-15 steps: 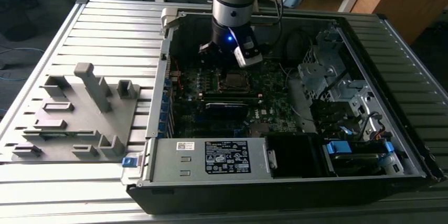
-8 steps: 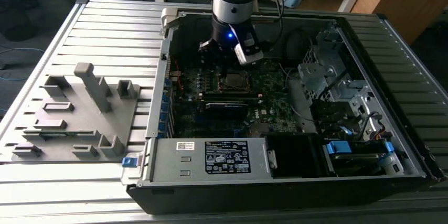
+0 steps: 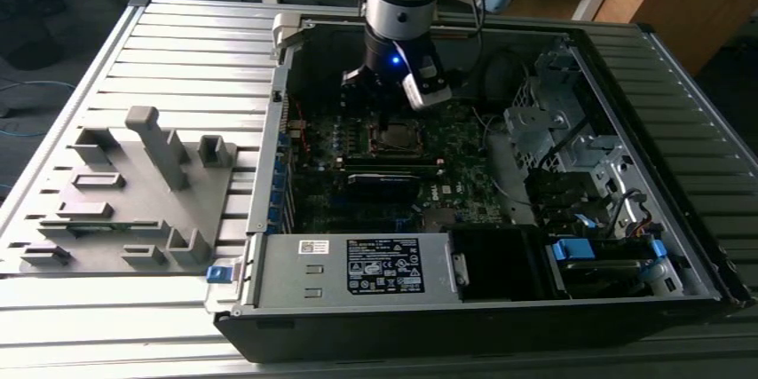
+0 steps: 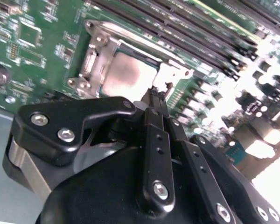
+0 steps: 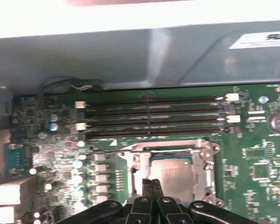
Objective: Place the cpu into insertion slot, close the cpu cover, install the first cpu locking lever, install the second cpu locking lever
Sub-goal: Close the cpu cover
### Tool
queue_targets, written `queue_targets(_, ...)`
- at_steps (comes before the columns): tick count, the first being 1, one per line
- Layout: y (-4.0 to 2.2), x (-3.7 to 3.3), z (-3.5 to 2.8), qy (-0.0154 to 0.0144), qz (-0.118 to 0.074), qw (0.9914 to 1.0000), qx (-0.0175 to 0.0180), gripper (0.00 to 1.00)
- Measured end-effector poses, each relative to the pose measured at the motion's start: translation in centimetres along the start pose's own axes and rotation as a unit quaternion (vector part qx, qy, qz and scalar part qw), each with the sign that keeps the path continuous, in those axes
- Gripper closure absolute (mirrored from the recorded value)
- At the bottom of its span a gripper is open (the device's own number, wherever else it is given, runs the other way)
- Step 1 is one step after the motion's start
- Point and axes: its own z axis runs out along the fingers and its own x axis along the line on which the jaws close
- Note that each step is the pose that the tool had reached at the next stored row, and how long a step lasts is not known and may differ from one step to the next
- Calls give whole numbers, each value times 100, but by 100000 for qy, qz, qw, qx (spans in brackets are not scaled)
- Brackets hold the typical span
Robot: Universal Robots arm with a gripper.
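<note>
My arm reaches down into the open case, which lies on a slatted table. I hang over the far part of the green board.

My pincer is narrow: in both wrist views the two black fingers stand side by side, pressed together at the tips. Nothing is caught between them.

The cpu sits in the slot, its dull silver top facing up. The cover lies flat around it, so the chip shows through the cover's square window. In the second wrist view the cpu and the cover lie just past my fingertips.

My tips are at the cover's edge, on the side away from the memory slots. I cannot tell whether they touch the metal. The long black memory slots run in parallel just beside the slot, on its far side from me.

In the exterior view a silver power supply fills the case's near end. A grey fixture with upright posts stands on the table beside the case, at the exterior view's left.
</note>
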Motion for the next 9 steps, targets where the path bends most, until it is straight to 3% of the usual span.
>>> queue_targets(6, 13, -176, -1, 1, 8, 100000, 1, 89)
queue_targets(9, 14, -199, -1, -1, 2, 100000, -3, 89)
